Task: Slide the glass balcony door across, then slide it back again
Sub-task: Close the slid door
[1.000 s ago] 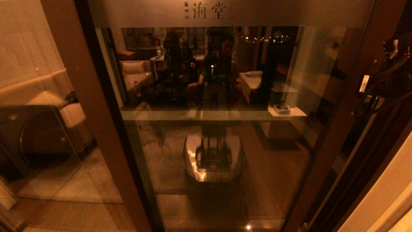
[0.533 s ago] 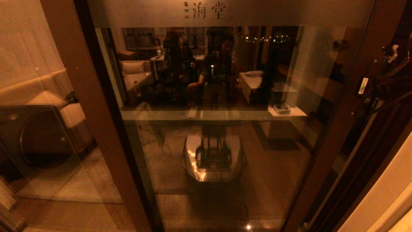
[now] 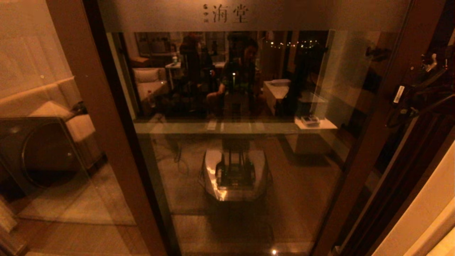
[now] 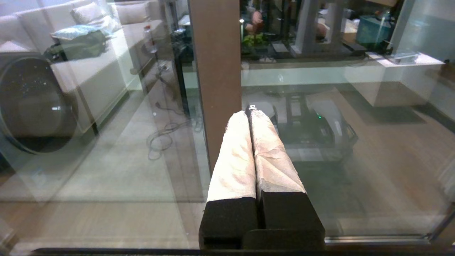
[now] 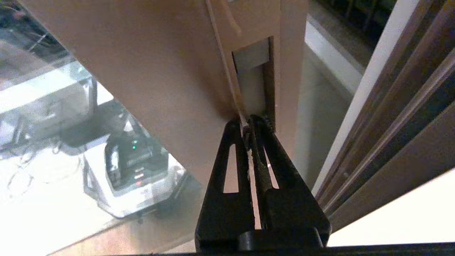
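The glass balcony door point(image 3: 160, 16) fills the head view, brown-framed, with a frosted top band carrying Chinese characters. My right arm point(image 3: 421, 96) reaches to its right stile point(image 3: 369, 135). In the right wrist view the right gripper point(image 5: 246, 122) is shut, its tips pressed at the lower end of the recessed handle slot point(image 5: 254, 81); one tip sits inside the slot. My left gripper point(image 4: 249, 113) is shut with nothing held. Its white-wrapped fingers point(image 4: 234, 156) point at the door's other stile point(image 4: 215, 64), and I cannot tell whether they touch it.
A second brown-framed pane point(image 3: 53, 89) stands at the left, with a dark round-fronted machine point(image 3: 39, 149) behind it. The brown sliding tracks point(image 5: 394, 124) and a pale wall point(image 3: 426, 217) close off the right. My own base point(image 3: 234, 174) shows as a reflection in the glass.
My right arm has shifted slightly to the left, and the door's right stile has edged left with it. The left stile and the left pane look the same.
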Available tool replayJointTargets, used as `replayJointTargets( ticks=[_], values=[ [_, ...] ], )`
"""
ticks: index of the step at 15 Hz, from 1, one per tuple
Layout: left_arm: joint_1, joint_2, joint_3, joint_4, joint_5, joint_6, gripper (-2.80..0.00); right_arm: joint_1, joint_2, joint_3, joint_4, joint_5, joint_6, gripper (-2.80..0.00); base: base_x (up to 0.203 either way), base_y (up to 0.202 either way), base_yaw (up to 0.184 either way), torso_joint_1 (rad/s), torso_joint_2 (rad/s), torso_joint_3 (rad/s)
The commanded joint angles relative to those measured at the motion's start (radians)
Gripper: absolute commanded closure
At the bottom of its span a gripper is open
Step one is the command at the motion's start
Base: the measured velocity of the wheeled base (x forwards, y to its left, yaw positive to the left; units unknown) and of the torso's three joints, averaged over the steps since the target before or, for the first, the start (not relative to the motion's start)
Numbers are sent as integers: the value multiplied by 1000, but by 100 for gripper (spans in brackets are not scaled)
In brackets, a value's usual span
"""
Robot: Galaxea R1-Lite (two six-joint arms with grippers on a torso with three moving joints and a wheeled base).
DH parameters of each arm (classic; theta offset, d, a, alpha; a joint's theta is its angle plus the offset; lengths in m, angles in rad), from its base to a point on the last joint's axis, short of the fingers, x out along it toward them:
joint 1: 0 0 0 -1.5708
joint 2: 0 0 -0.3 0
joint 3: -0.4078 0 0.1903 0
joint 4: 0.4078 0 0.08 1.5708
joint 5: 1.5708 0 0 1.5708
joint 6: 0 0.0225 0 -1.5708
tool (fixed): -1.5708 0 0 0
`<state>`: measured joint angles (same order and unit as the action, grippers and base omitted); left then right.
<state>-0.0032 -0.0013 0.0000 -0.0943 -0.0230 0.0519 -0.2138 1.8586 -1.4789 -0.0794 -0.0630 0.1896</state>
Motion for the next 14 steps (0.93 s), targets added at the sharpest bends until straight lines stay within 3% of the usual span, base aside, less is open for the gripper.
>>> replayJointTargets(
  ticks=[1, 7, 14],
  values=[
    [0, 1, 34, -1, 0, 0, 0, -7, 29, -16, -11, 2, 3, 0, 0, 0, 0, 0, 0, 0],
    [0, 1, 34, -1, 0, 0, 0, -22, 39, -21, -11, -9, -1, 0, 0, 0, 0, 0, 0, 0],
    [0, 1, 35, -1, 0, 0, 0, -6, -136, 80, -6, -2, -5, 0, 0, 0, 0, 0, 0, 0]
  ],
)
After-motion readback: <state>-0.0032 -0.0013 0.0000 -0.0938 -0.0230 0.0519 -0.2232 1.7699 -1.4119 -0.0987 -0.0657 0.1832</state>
